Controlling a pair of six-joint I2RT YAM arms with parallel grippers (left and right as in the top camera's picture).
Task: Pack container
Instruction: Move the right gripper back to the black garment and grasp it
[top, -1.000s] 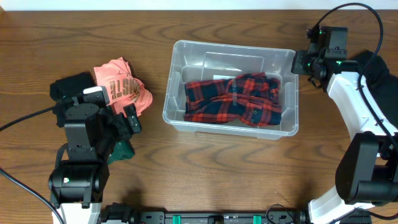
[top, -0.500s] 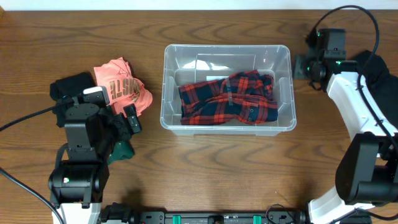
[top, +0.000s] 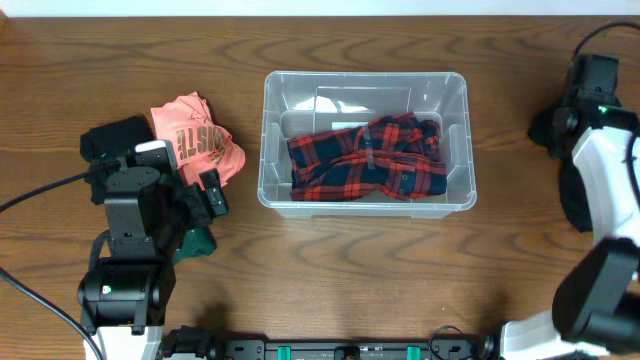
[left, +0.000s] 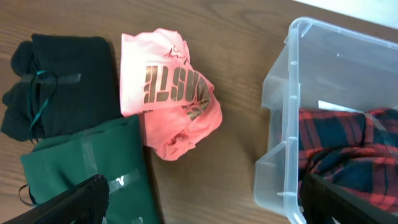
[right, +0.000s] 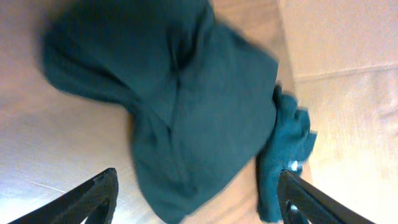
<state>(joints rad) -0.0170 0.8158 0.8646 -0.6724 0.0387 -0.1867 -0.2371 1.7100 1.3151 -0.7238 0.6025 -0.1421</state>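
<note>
The container (top: 268, 150), a clear plastic tub, sits square in the middle of the table with a red plaid shirt (top: 365, 162) inside; its left corner (left: 280, 124) and the plaid shirt (left: 348, 140) also show in the left wrist view. My left gripper (top: 208, 195) hangs open left of the tub, above a green garment (left: 87, 162), its jaws wide with nothing between them (left: 202, 208). My right gripper (top: 565, 118) is off to the tub's right, open (right: 196, 202) above a dark teal garment (right: 180, 106), touching nothing.
A pink printed shirt (top: 200, 140) and a black garment (top: 112, 138) lie left of the tub, beside the green garment (top: 198, 242). The dark teal garment (top: 575, 195) lies near the table's right edge, partly under my right arm.
My right gripper has opened, moved away from the tub's right side and swung right over the dark garment. The tub slid left and straightened. My left arm has not moved.
</note>
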